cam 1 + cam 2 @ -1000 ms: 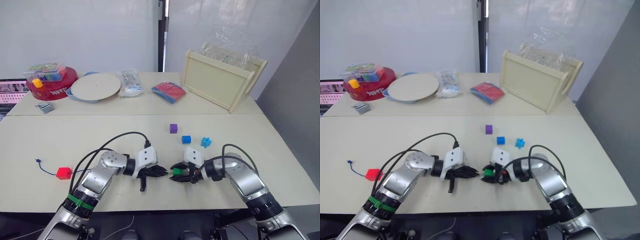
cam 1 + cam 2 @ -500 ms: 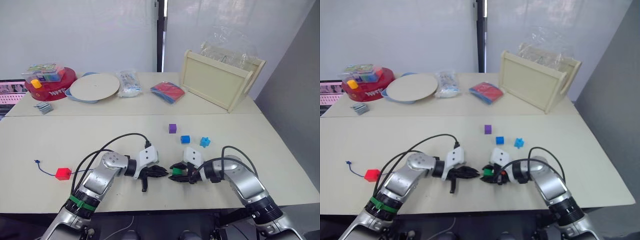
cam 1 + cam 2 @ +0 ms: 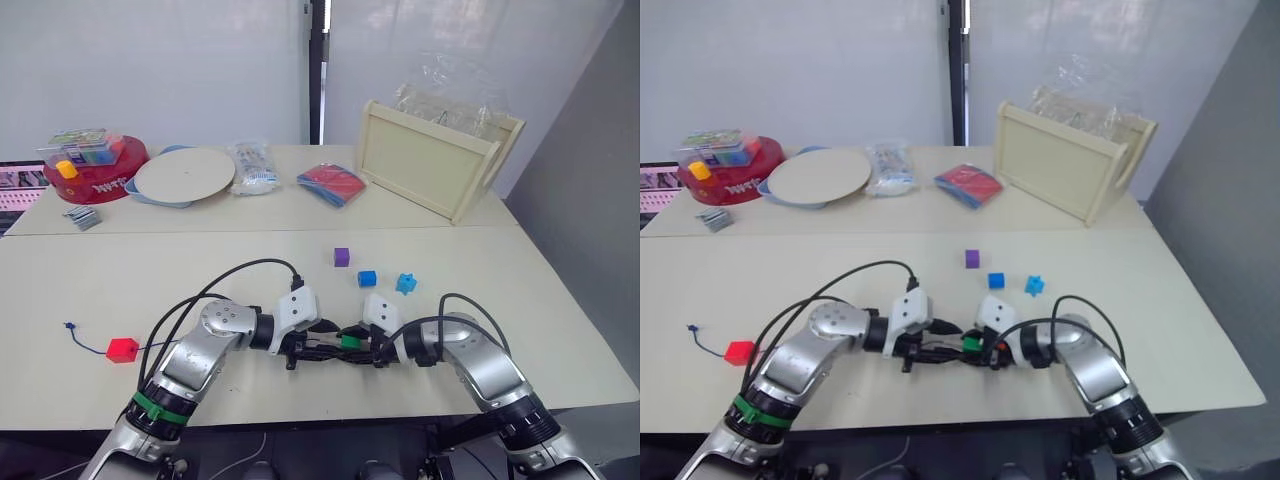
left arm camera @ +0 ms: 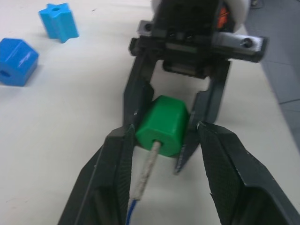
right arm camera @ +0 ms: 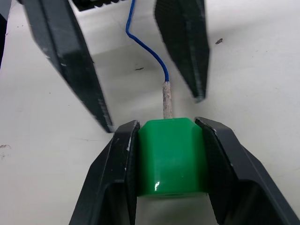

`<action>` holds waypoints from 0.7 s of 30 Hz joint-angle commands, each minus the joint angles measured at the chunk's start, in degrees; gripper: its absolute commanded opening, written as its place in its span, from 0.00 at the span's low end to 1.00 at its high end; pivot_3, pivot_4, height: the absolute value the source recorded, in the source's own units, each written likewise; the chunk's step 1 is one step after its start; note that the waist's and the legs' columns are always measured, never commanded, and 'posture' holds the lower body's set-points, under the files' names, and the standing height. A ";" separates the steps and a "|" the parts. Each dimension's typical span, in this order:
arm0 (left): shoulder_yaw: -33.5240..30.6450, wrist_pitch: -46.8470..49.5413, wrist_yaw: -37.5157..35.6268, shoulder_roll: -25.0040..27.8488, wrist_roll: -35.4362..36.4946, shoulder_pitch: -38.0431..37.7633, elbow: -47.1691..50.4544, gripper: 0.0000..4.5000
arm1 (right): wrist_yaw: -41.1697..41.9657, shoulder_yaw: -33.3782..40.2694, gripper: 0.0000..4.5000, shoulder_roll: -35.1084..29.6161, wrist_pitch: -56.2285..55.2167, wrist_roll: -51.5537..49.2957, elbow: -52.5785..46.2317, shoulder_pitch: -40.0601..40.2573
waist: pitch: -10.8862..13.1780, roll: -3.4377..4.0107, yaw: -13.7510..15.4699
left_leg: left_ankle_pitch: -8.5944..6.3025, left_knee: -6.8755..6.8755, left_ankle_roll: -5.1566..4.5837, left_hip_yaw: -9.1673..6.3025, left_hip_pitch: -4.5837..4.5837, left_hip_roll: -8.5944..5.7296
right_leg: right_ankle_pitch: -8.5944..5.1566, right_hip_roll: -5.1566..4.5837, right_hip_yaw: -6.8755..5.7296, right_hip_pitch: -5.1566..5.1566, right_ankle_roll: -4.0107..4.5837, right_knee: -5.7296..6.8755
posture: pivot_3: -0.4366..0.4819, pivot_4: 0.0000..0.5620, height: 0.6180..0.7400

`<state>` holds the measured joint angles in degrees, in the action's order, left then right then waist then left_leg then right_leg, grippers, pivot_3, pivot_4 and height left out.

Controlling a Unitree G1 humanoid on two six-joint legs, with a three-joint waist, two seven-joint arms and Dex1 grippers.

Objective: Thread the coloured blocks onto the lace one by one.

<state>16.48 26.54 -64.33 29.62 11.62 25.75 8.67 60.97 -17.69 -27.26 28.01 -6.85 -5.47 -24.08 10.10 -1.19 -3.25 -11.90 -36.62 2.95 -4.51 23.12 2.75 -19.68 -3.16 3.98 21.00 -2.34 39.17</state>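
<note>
My right gripper (image 5: 171,126) is shut on a green block (image 5: 171,157) just above the table near its front edge. The lace's (image 5: 145,44) stiff pale tip (image 4: 145,171) is poked into the block's hole. My left gripper (image 3: 320,346) faces the right one with its fingers (image 4: 117,159) open on either side of the tip and block, and the lace lies loose between them. A red block (image 3: 123,350) sits on the lace at the far left. A purple block (image 3: 342,257), a blue cube (image 3: 368,279) and a blue star block (image 3: 405,284) lie loose behind the grippers.
On the rear table stand a red tub (image 3: 95,170) with a yellow piece (image 3: 67,168), a round plate (image 3: 185,175), a plastic bag (image 3: 250,165), a red and blue packet (image 3: 330,185) and a wooden tray (image 3: 440,165). Black cables (image 3: 230,275) loop over both arms.
My left gripper has closed the gap to the right gripper. The lace tip now sits in the green block's hole, with the left fingers spread around it.
</note>
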 commanded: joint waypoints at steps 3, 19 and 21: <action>-3.73 0.21 -1.39 4.27 3.23 -1.64 2.34 0.50 | -0.51 -2.54 0.31 0.74 0.19 0.29 1.58 0.68 | 0.00 0.00 -0.21 | 0.00 0.00 0.00 0.00 0.01 0.00 | 0.00 -0.01 0.00 0.00 0.00 -0.01 | 0.48 0.27 1.00; -3.10 -6.78 -1.88 5.39 1.12 -2.68 -7.82 0.50 | -0.56 -1.92 0.31 0.07 1.26 -0.48 0.07 0.75 | 0.00 0.00 0.19 | 0.00 0.02 0.00 0.01 0.02 -0.01 | 0.00 -0.02 -0.02 0.01 0.00 -0.01 | 0.48 0.27 1.00; -2.67 -7.17 -1.82 4.59 0.80 -2.20 -8.76 0.50 | -0.70 -1.94 0.31 -0.01 1.56 -0.61 -0.51 1.01 | 0.00 0.00 0.13 | 0.00 0.02 0.00 0.01 0.02 -0.01 | 0.00 -0.02 -0.01 0.01 0.00 0.00 | 0.48 0.27 1.00</action>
<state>13.53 20.77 -66.32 34.32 12.81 22.82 0.01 60.62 -17.72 -27.57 28.36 -7.14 -5.54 -24.10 10.11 -1.19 -3.13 -11.90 -36.60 2.95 -4.51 23.13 2.74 -19.68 -3.17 3.97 21.02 -2.34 39.17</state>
